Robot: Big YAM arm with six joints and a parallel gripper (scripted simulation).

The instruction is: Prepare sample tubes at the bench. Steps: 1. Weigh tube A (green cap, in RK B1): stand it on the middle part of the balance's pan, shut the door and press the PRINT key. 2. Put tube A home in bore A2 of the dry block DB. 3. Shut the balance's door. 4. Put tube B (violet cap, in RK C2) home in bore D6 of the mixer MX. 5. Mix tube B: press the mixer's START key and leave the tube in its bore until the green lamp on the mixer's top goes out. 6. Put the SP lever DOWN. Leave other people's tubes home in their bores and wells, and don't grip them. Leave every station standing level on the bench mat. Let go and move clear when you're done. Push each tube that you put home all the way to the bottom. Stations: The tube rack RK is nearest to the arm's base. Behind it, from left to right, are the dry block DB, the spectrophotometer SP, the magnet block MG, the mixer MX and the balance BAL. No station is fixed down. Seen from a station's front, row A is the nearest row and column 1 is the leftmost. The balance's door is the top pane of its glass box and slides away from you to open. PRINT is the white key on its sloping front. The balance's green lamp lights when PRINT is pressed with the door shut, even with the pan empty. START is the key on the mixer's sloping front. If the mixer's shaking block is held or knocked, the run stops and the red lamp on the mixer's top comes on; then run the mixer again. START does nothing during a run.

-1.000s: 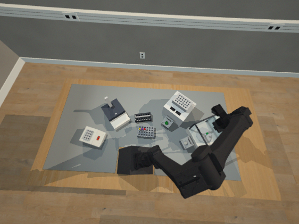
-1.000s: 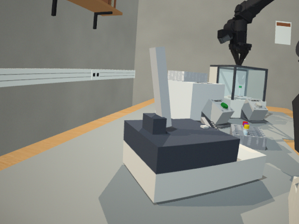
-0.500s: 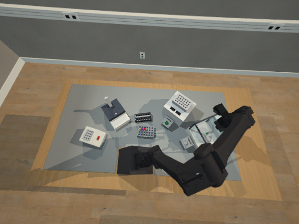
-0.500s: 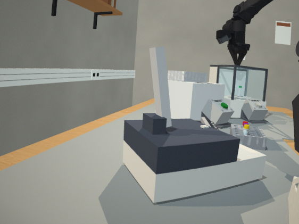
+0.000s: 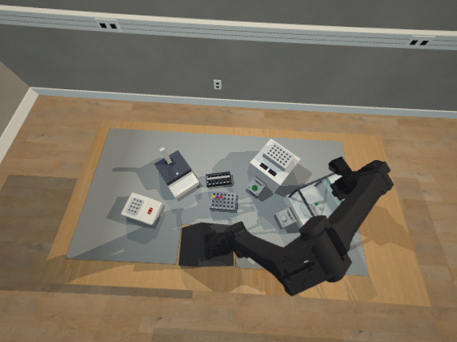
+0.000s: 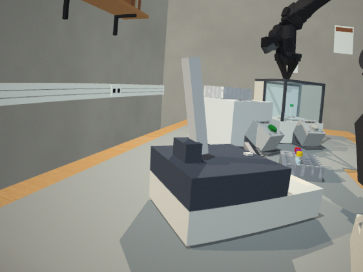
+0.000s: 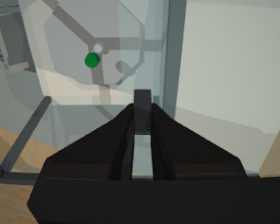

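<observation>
My gripper [image 6: 287, 75] [image 7: 142, 112] is shut on a small dark block, apparently the door handle, at the top of the balance [image 6: 285, 134]. How far the door stands open is hard to tell. Tube A, green cap [image 5: 316, 204] [image 6: 291, 105] [image 7: 92, 60], stands upright on the pan [image 7: 65, 30], left of the fingertips in the wrist view. The white PRINT key [image 5: 284, 218] is on the sloping front. Tube B, violet cap [image 5: 217, 196], stands in the rack [image 5: 224, 209]. The mixer [image 5: 260, 171] has a green START key [image 5: 254, 188]. The dry block [image 5: 156, 209] is far left.
The spectrophotometer [image 5: 172, 169] [image 6: 239, 191] has its pale lever [image 5: 166, 155] [image 6: 194, 104] standing up. The magnet block [image 5: 219, 185] lies behind the rack. Yellow [image 5: 213, 196] and red [image 5: 221, 197] caps flank tube B. The balance's glass frame rises beside the mixer.
</observation>
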